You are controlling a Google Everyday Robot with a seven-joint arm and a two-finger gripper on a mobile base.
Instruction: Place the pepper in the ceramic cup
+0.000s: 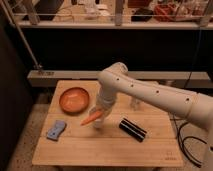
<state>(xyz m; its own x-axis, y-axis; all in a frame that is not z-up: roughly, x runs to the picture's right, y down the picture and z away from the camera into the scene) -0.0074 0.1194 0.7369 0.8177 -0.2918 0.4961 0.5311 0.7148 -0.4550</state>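
The pepper [91, 119] is slim and orange-red. It sticks out to the left of my gripper [99, 116] with its tip pointing down-left, well above the wooden table [100, 150]. My gripper hangs from the white arm [150, 92] over the table's middle and is shut on the pepper's thick end. It is just to the right of the orange bowl [74, 99]. The ceramic cup is not in view; the arm and gripper may hide it.
A black bar [132, 129] lies to the right of the gripper. A blue-grey item [56, 129] lies at the front left. A small clear glass-like item [135, 104] stands behind the arm. A dark shelf and rail run behind the table.
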